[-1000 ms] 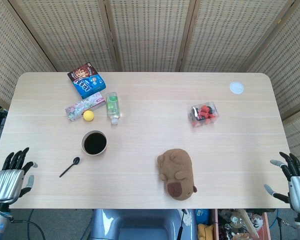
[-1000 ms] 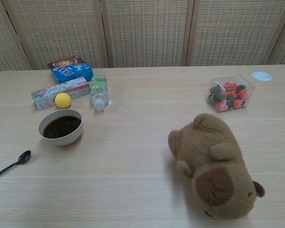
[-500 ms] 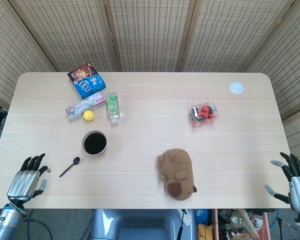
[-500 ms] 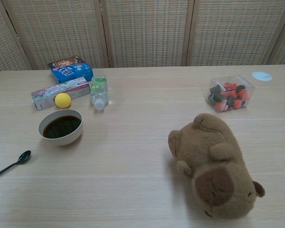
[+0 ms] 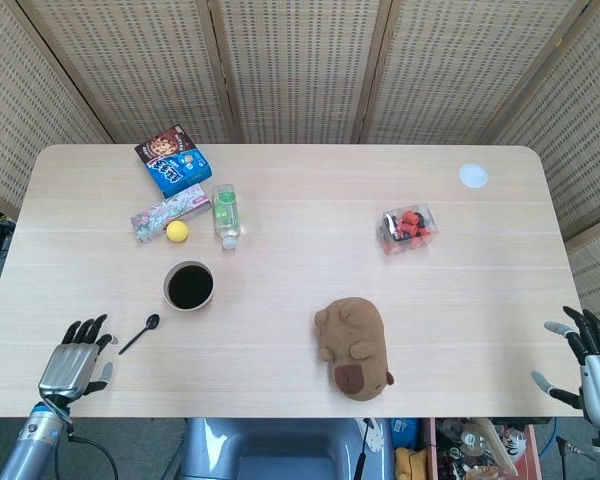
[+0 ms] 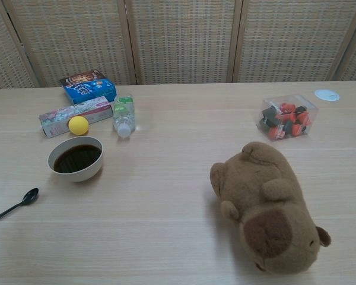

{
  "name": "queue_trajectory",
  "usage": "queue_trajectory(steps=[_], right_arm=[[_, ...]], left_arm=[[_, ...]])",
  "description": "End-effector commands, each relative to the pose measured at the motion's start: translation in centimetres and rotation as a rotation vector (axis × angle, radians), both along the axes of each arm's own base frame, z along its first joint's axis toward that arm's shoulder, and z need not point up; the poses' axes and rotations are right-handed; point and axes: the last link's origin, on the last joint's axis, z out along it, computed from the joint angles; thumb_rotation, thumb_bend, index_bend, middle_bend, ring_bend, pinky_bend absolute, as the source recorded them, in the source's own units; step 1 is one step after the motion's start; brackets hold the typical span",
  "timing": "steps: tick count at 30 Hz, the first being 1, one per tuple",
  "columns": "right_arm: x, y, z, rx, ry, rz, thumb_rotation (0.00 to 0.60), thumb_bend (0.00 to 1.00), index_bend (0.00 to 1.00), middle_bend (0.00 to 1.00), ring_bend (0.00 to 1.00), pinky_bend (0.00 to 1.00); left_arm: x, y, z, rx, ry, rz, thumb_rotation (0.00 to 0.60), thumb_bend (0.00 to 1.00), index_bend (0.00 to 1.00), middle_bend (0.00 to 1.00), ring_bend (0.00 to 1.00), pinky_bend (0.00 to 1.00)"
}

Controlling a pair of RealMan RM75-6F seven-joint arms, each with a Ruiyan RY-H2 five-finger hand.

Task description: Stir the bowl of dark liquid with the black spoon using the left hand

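Note:
A white bowl (image 5: 189,287) (image 6: 75,158) of dark liquid stands on the left half of the table. The black spoon (image 5: 139,334) (image 6: 13,205) lies flat on the wood just in front and to the left of it, bowl end toward the bowl. My left hand (image 5: 72,361) is down at the table's front left edge, fingers apart and empty, a short way left of the spoon's handle end. Beyond the front right corner my right hand (image 5: 592,370) hangs with its fingers spread, holding nothing. Neither hand shows in the chest view.
A brown plush animal (image 5: 353,348) (image 6: 267,206) lies front centre. Behind the bowl are a yellow ball (image 5: 177,231), a small bottle (image 5: 226,214), a pink box (image 5: 168,212) and a blue box (image 5: 173,160). A clear box of red and black pieces (image 5: 408,227) and a white disc (image 5: 473,176) sit on the right.
My left hand has moved right and inward along the front edge, from over the left corner to close by the spoon's handle. The right hand has barely shifted.

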Motion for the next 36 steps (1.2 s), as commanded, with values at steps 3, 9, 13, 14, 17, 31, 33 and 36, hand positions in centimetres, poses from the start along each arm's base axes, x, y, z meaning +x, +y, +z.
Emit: queue_trajectory(steps=[3, 9, 13, 14, 17, 31, 33, 36], right_arm=[[-0.1, 0.0, 0.1, -0.003, 0.002, -0.002, 0.600, 0.30, 0.32, 0.21, 0.08, 0.21], [-0.2, 0.2, 0.2, -0.006, 0.002, -0.010, 0.600, 0.30, 0.32, 0.21, 0.08, 0.21], [-0.3, 0.4, 0.3, -0.007, 0.003, -0.015, 0.600, 0.30, 0.32, 0.21, 0.08, 0.21], [-0.4, 0.4, 0.3, -0.007, 0.003, -0.016, 0.600, 0.30, 0.32, 0.21, 0.08, 0.21], [-0.4, 0.5, 0.4, -0.010, 0.003, -0.019, 0.600, 0.30, 0.32, 0.21, 0.08, 0.21], [-0.6, 0.8, 0.5, -0.015, 0.002, -0.026, 0.600, 0.30, 0.33, 0.21, 0.09, 0.21], [-0.6, 0.8, 0.5, -0.016, 0.002, -0.026, 0.600, 0.30, 0.33, 0.21, 0.09, 0.21], [-0.6, 0.8, 0.5, -0.017, 0.001, -0.026, 0.600, 0.30, 0.33, 0.21, 0.09, 0.21]], left_arm=[[0.2, 0.4, -0.9, -0.014, 0.001, 0.001, 0.483, 0.53, 0.28, 0.00, 0.00, 0.00], [0.3, 0.8, -2.2, -0.038, 0.011, -0.006, 0.482, 0.53, 0.28, 0.00, 0.00, 0.00], [0.6, 1.0, -3.0, -0.056, 0.011, -0.011, 0.482, 0.53, 0.28, 0.00, 0.00, 0.00], [0.7, 1.0, -3.2, -0.059, 0.010, -0.012, 0.481, 0.53, 0.28, 0.00, 0.00, 0.00], [0.9, 1.2, -3.7, -0.070, 0.011, -0.012, 0.476, 0.53, 0.28, 0.00, 0.00, 0.00], [0.5, 1.5, -4.2, -0.089, 0.049, 0.005, 0.472, 0.53, 0.28, 0.00, 0.00, 0.00], [0.4, 1.6, -4.1, -0.089, 0.059, 0.006, 0.471, 0.53, 0.28, 0.00, 0.00, 0.00], [0.1, 1.6, -3.9, -0.085, 0.064, 0.013, 0.473, 0.53, 0.28, 0.00, 0.00, 0.00]])
